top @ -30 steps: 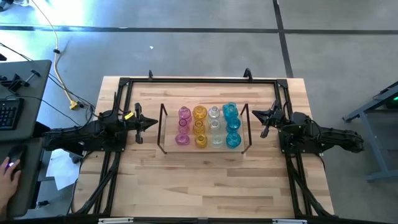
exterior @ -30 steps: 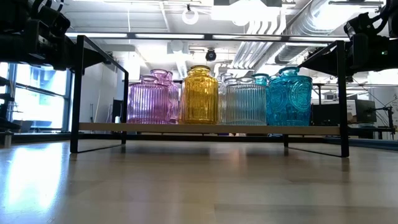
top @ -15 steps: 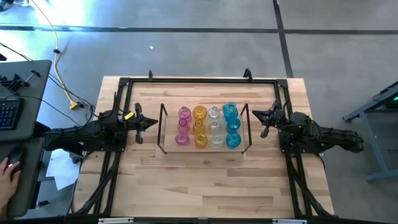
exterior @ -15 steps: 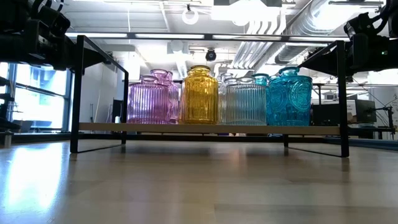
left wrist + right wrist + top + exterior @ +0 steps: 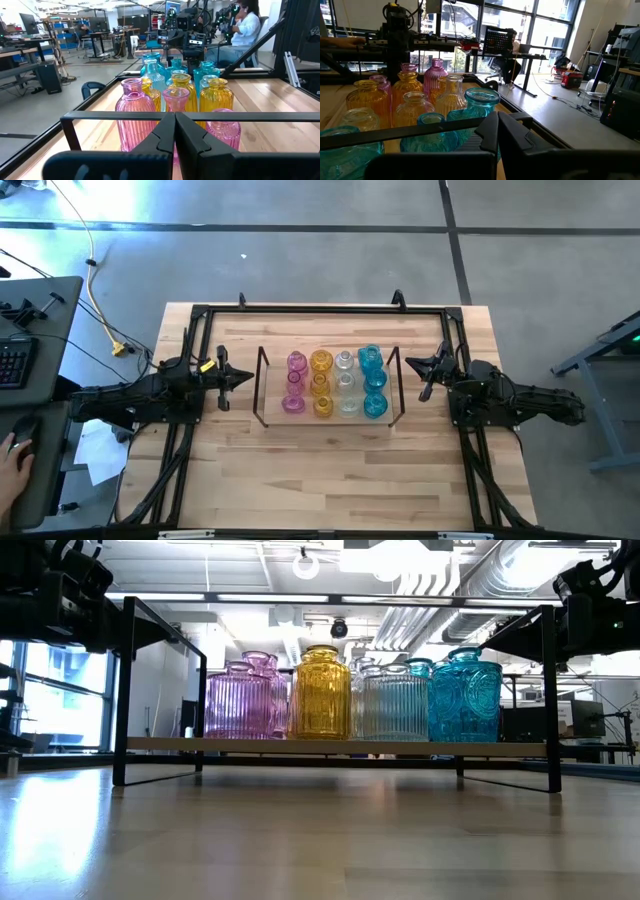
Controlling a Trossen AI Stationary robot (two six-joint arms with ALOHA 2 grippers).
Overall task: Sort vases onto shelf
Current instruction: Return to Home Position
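Observation:
Several small glass vases (image 5: 333,383) stand upright on their bases on the light-wood shelf (image 5: 280,418), in rows by colour: pink (image 5: 295,381), amber (image 5: 321,383), clear (image 5: 346,383) and cyan (image 5: 373,382). The low view shows the pink (image 5: 245,700), amber (image 5: 320,693), clear (image 5: 392,702) and cyan (image 5: 465,695) vases on the board (image 5: 335,746). My left gripper (image 5: 246,376) is shut, left of the shelf's wire frame (image 5: 165,116). My right gripper (image 5: 411,364) is shut, right of the shelf. Neither touches anything.
A black frame (image 5: 320,308) runs around the tabletop (image 5: 330,470), which shows bare wood in front of the shelf. A side desk with a keyboard (image 5: 15,365) stands left of the table; a hand (image 5: 14,452) rests there. A seated person (image 5: 244,27) shows beyond the table.

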